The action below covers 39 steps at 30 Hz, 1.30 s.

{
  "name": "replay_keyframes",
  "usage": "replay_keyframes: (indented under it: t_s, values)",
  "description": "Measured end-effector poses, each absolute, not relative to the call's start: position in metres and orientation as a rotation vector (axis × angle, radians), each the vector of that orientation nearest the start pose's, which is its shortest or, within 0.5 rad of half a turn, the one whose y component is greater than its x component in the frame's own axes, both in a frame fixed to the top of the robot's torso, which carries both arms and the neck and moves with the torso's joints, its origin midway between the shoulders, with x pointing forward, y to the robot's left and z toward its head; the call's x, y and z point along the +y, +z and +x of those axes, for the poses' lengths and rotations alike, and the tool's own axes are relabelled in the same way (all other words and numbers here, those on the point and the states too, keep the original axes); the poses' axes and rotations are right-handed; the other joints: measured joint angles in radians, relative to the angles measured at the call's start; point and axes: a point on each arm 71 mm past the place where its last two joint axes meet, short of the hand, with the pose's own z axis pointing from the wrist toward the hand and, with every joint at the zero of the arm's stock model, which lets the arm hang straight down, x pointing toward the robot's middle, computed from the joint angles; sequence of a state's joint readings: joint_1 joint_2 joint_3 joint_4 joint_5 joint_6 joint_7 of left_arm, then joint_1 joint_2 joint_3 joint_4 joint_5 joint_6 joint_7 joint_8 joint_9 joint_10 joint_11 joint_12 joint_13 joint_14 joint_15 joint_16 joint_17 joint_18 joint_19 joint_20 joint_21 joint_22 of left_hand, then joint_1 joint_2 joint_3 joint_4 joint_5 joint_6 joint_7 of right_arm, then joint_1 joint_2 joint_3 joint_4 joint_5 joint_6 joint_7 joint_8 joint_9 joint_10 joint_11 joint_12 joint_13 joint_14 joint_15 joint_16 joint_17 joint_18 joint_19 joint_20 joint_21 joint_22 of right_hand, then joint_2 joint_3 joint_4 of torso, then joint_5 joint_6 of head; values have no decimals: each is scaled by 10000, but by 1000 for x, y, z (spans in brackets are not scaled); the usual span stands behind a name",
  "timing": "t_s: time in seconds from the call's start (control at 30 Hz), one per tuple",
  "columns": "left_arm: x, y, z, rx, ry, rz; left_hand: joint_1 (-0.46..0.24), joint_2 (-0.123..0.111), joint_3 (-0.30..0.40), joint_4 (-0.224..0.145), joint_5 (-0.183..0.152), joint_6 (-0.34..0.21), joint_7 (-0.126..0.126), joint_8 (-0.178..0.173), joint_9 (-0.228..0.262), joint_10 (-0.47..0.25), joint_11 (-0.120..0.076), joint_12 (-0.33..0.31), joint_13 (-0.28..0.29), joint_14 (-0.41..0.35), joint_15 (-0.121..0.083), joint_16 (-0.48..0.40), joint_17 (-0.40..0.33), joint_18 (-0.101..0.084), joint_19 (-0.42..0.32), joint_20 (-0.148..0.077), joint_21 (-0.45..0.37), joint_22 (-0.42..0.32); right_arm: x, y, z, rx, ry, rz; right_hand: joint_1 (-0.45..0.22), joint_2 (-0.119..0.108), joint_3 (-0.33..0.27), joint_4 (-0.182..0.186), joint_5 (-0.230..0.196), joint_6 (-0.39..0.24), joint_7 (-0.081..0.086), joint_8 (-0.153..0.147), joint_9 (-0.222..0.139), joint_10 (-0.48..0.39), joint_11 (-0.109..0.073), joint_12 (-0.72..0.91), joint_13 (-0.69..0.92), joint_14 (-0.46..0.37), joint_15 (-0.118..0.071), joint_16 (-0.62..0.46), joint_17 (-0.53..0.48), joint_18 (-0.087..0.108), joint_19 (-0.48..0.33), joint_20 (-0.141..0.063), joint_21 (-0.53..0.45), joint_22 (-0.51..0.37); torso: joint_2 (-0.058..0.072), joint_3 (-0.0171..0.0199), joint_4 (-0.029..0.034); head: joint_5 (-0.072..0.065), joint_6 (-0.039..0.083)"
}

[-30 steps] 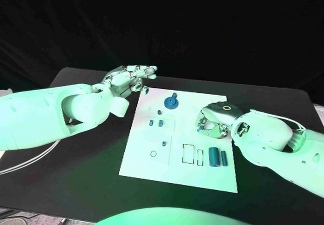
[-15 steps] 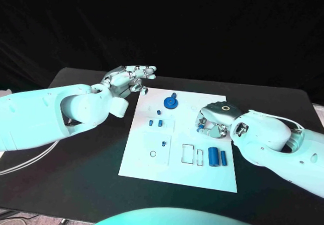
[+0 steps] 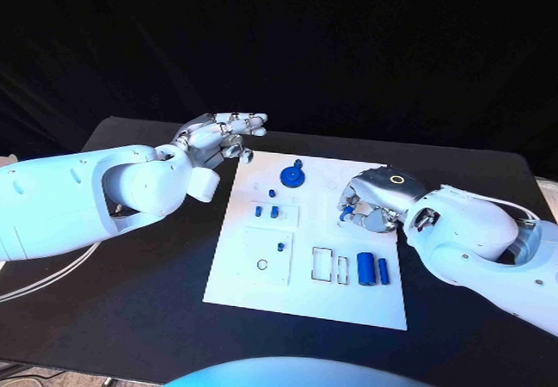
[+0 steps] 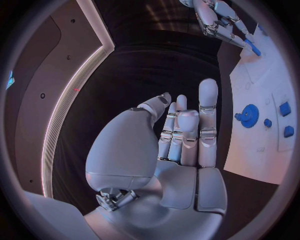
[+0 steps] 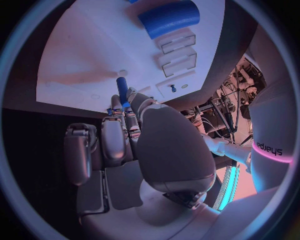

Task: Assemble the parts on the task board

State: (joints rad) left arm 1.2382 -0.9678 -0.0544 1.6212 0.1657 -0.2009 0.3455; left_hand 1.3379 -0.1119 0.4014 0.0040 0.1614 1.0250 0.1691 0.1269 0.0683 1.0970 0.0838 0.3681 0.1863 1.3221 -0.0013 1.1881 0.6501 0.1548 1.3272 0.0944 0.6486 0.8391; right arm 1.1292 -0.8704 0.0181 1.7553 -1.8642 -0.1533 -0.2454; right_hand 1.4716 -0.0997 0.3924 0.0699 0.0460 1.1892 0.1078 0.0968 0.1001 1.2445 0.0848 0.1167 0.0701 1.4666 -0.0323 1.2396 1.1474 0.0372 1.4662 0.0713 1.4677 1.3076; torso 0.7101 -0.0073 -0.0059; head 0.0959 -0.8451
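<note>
The white task board lies mid-table. On it are a blue gear, small blue pieces and two blue cylinders lying side by side. My right hand hovers over the board's right edge, its fingertips pinching a small blue peg. In the right wrist view the peg sticks out from the fingers above the board. My left hand floats beside the board's far left corner with straight fingers, holding nothing. The left wrist view shows that hand, the gear and the right hand.
Recessed slots sit on the board left of the cylinders, and a square plate with a small hole lies further left. Black table surrounds the board. A white cable runs along the left edge.
My right hand has shifted slightly to the right and turned, so the blue peg now shows at its fingertips. The left hand has stayed in place.
</note>
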Motion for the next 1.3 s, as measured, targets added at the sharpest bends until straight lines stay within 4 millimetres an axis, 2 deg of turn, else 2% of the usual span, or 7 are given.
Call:
replay_keyframes:
  t_s: [0.17, 0.3, 0.57, 0.7, 0.87, 1.1, 1.3]
  values:
    - [238, -164, 473, 14304, -16482, -12924, 0, 0, 0, 0, 0, 0, 0, 0, 0, 0, 0, 0, 3, 0, 0, 0, -16, 0, 0, 0, -40, -23, -150, -163, 426, 15896, 5306, -5412, 0, 0, 1, -1, -2, 30, -30, -3, -1, 28, 28, -39, 2, 0, 0, 0, 0, 0, 0, 0, 47, 0, -2, -5, -2, -10, 23]
    - [238, -164, 473, 14306, -16485, -12922, 0, 0, 0, 0, 0, 0, 0, 0, 0, 1, 0, 0, 3, 0, 0, 0, -17, 0, 0, 0, -39, -23, -139, -155, 417, 15683, 5733, -5525, 0, 0, 70, -71, -6, 29, -30, -3, 15, 28, 28, -76, 60, 0, 1, -1, 0, 0, 0, 1, 47, -1, 5, -3, -8, 10, 33]
    - [236, -164, 474, 14324, -16505, -12917, 0, 0, 0, 0, 0, 0, 0, -1, 0, 1, 0, 0, 2, 0, 0, 0, -16, 0, 0, 0, -39, -22, -90, -151, 392, 15343, 7257, -6028, 42, -42, 123, -125, -25, 30, -31, -4, 17, 28, 28, -116, 60, 0, 1, -1, 0, 0, 0, 1, 46, -2, 19, 1, 10, 155, -29]
    - [235, -164, 474, 14337, -16521, -12911, 0, 0, 0, 0, 0, 0, 0, -1, 0, 0, 1, 7, 4, 0, 0, 0, -16, 0, 0, 0, -39, -22, -70, -158, 381, 15359, 7869, -6268, 42, -42, 150, -152, -47, 30, -31, -4, 17, 28, 28, -151, 58, 0, 1, -1, -12, 0, 0, 1, 43, -2, 19, -5, 16, 251, -76]
    - [235, -164, 474, 14340, -16526, -12909, 0, 0, 0, 0, 0, 0, 0, -1, 0, -35, 36, 42, 12, 0, 0, 0, -26, 0, 0, 0, -39, -21, -50, -178, 371, 15684, 8464, -6425, 42, -42, 151, -153, -1, 29, -31, -5, 15, 28, 28, -174, 54, 0, 1, -1, -12, 0, 0, 1, 43, -3, 20, -18, 14, 376, -146]
    - [232, -164, 474, 14370, -16571, -12894, 0, -1, 0, 0, 0, 0, 0, -1, 0, -35, 36, 42, 12, 0, 0, 0, -26, -1, 0, 0, -38, -21, -30, -203, 364, 16083, 8972, -6560, 42, -42, 300, -303, 3, 29, -32, -6, 12, 28, 28, -230, 43, 0, 2, -2, -21, 0, 0, 1, 42, -3, 26, -18, 17, 517, -221]
    - [232, -164, 474, 14374, -16578, -12891, 0, 0, 0, 0, 0, 0, 0, -1, 0, -35, 36, 42, 11, 0, 0, 0, -26, 0, 0, 0, -38, -21, -25, -211, 364, 16211, 9083, -6626, 42, -42, 298, -304, 2, 29, -32, -6, 9, 28, 28, -253, 44, 0, 2, -2, -21, 1, 0, 2, 42, 5, 26, -18, 20, 568, -261]
